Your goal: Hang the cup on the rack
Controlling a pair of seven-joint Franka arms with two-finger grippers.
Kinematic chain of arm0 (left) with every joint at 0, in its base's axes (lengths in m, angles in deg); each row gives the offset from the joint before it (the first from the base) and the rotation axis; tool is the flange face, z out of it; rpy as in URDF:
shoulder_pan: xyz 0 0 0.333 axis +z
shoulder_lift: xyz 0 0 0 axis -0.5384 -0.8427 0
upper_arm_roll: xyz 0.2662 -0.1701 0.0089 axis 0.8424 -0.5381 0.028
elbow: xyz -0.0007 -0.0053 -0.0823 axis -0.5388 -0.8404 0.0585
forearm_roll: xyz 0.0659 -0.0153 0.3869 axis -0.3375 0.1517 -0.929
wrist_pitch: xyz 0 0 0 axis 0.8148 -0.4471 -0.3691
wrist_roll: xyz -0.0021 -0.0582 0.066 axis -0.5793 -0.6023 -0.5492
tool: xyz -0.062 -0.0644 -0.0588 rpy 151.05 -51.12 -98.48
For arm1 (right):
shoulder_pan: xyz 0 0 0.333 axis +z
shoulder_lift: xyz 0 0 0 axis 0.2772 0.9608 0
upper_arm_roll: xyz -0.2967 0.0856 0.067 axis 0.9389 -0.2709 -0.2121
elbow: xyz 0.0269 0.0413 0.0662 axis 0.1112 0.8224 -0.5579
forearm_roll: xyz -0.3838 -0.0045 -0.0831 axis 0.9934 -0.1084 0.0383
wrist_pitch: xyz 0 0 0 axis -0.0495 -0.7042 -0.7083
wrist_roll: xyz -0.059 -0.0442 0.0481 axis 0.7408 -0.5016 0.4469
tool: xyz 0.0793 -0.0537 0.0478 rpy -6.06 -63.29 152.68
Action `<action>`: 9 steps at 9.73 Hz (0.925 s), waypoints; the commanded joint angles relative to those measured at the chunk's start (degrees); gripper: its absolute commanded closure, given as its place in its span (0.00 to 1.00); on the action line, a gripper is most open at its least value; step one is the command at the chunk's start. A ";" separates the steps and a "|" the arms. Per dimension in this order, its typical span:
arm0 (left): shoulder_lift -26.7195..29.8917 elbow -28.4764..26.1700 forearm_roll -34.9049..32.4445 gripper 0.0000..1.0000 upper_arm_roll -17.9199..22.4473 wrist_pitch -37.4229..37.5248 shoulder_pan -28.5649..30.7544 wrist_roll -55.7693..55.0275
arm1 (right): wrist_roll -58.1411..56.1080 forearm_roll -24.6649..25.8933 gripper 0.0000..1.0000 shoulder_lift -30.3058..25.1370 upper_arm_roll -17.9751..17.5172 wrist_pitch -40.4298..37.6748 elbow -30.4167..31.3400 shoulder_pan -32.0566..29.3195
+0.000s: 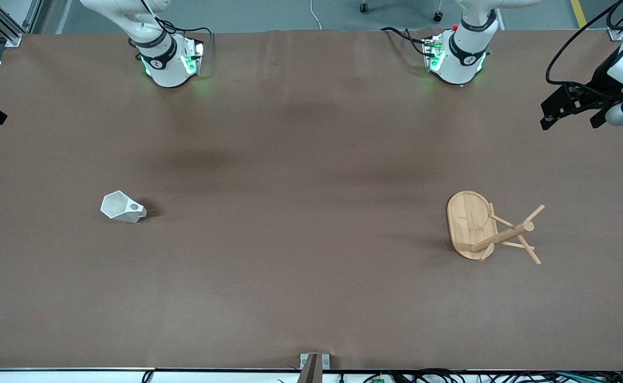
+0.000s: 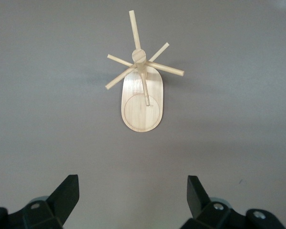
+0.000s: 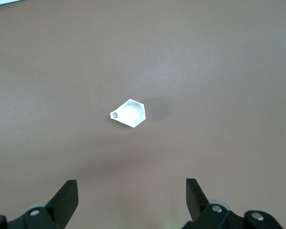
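Note:
The white faceted cup (image 1: 123,207) sits on the brown table toward the right arm's end, with its holed handle tab on the side toward the table's middle. It also shows in the right wrist view (image 3: 129,113). The bamboo rack (image 1: 471,223) stands upright toward the left arm's end, its pegs spreading from the central post; it also shows in the left wrist view (image 2: 142,98). My left gripper (image 2: 133,183) is open and empty high above the table near the rack, at the front view's edge (image 1: 566,114). My right gripper (image 3: 131,183) is open and empty high above the cup's area.
The brown table cover (image 1: 300,159) stretches wide between cup and rack. The two arm bases stand along its edge farthest from the front camera. A small metal bracket (image 1: 314,364) sits at the nearest edge.

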State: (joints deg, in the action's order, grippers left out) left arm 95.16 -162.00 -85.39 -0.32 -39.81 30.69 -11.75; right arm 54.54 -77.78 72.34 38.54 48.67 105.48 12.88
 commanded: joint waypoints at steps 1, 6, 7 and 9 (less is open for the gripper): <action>-1.32 0.16 -0.18 0.00 -0.28 1.11 0.30 0.81 | 0.92 0.37 0.00 -0.39 -0.13 0.07 0.56 -0.13; -2.11 1.83 -0.27 0.00 -0.19 1.11 0.39 0.89 | 0.39 0.81 0.00 0.22 -0.13 -0.29 0.65 -0.13; -2.11 1.74 -0.27 0.00 -0.28 1.19 0.39 0.89 | -3.53 0.90 0.00 2.05 -0.13 -0.29 1.00 -0.39; -1.94 1.74 -0.27 0.00 -0.28 2.85 0.39 0.89 | -4.88 0.90 0.00 5.13 -0.13 2.59 4.58 -0.31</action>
State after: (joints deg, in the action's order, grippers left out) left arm 94.49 -160.43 -85.39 -0.30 -38.90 30.69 -11.75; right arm 50.89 -77.77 75.37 38.62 49.13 107.61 12.76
